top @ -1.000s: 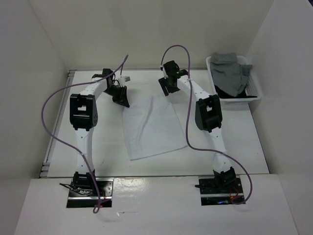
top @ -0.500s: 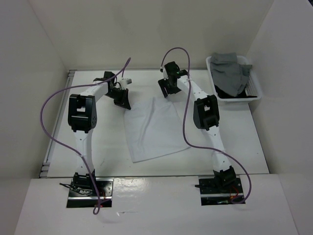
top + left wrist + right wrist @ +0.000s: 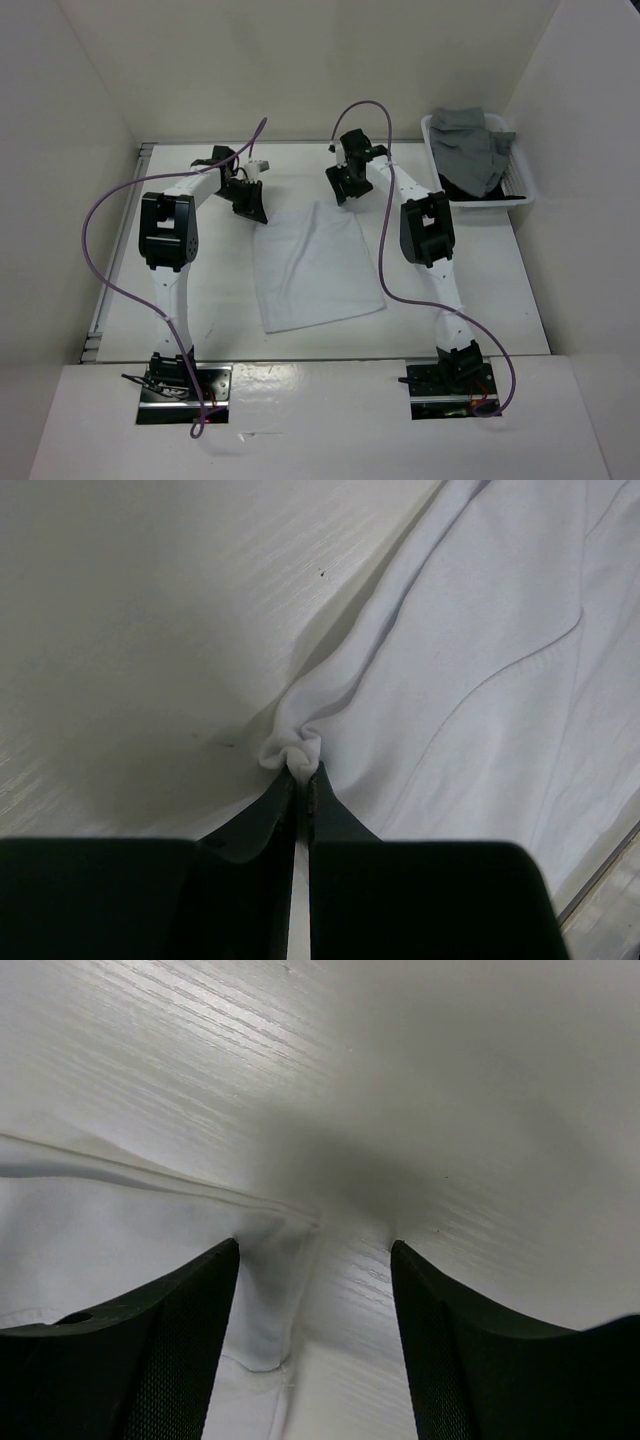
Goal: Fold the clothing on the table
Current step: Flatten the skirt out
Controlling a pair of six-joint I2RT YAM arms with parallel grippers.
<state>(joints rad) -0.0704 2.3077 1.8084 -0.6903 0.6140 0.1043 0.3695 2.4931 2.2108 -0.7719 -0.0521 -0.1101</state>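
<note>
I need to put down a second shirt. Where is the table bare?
Bare: the table right of the right arm, below the basket; also the near strip before the clothing. Crowded: its far edge, at the left gripper and right gripper.

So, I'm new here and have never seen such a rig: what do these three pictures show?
A left arm and a right arm, both robots, are bolted at the near edge of the table. One picture looks down from above and behind them; the other two come from a camera on each wrist. The white clothing lies flat on it. The left gripper is shut on one far corner; the right gripper is open around the other. The basket holds a grey garment and a black garment.
</note>
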